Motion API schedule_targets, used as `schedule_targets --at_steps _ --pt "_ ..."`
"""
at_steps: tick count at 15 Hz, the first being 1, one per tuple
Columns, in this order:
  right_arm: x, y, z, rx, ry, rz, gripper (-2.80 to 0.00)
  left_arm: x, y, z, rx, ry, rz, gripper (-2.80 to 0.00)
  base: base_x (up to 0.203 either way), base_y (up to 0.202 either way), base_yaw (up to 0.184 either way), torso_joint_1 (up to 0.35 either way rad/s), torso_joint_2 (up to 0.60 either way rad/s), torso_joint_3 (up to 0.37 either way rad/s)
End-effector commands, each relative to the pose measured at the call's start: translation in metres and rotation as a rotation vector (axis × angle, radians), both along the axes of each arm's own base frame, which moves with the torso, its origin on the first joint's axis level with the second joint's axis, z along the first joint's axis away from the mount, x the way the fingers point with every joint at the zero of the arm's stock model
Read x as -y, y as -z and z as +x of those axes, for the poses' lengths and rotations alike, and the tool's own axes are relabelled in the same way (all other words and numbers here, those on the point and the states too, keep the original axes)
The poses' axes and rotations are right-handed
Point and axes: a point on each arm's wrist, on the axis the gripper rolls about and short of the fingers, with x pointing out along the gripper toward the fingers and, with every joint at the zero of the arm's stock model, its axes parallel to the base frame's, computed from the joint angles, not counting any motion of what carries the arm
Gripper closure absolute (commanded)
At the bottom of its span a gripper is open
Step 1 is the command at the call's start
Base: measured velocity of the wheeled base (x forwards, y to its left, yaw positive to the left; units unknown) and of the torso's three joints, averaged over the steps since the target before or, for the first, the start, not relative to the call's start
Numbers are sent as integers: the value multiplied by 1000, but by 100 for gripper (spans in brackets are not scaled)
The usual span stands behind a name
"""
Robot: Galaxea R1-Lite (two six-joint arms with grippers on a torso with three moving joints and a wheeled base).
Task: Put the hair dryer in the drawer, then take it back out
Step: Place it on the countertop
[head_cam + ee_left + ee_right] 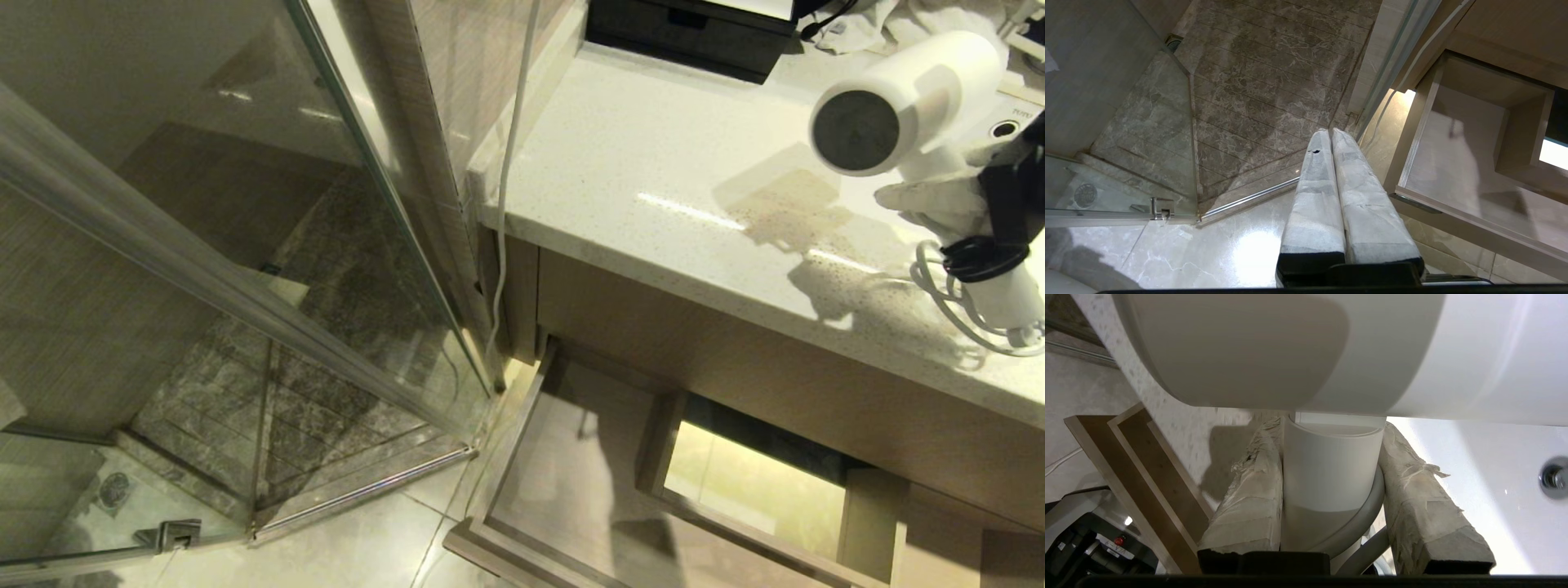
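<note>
The hair dryer (906,102) is held in the air above the right end of the worktop (669,188), its short white barrel pointing toward the camera so that the dark grey round end faces out and slightly left. Its handle runs down and to the right from the barrel, and the right gripper (939,192) is clamped on that handle just below the barrel: in the right wrist view the two tape-wrapped fingers (1249,510) press against either side of the white handle (1331,469), with the barrel lying crosswise right above their tips. Below the grip, the white cord (963,314) hangs in loops off the handle's lower end, bound by a black tie (980,260), and the loops reach down close to the worktop's front edge. The dryer casts a shadow on the speckled stone to its left and below. Beneath the worktop's front edge the drawer (563,482) stands pulled out, its light-wood floor bare, with the boxed cutout (735,482) at its mid-back. A glass shower door (245,286) fills the space left of the vanity. The left gripper (1331,134) hangs over the tiled floor beside the drawer's corner, its wrapped fingers pressed together and holding nothing.
</note>
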Motion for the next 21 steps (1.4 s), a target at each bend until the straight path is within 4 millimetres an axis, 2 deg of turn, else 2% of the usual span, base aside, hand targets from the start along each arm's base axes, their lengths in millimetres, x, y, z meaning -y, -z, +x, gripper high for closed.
schedule_targets --at_steps 1,4,13,14,18,21 --pt "-9 7 38 -39 -22 -8 0 0 0 0 -1 1 -1 0 0 0 0 0 0 0" --pt "-16 8 63 -40 -34 -8 0 0 0 0 -1 1 0 0 0 0 0 0 0 0" --pt "-19 12 76 -62 -36 -7 0 0 0 0 -1 1 -1 0 0 0 0 0 0 0" --pt "-19 13 76 -67 -37 -10 -280 0 0 0 -1 1 -1 0 0 0 0 0 0 0" --pt "-19 9 74 -47 -35 -6 -280 0 0 0 -1 1 0 0 0 0 0 0 0 0" --pt "-17 2 64 -24 -44 18 -280 0 0 0 -1 1 -2 0 0 0 0 0 0 0"
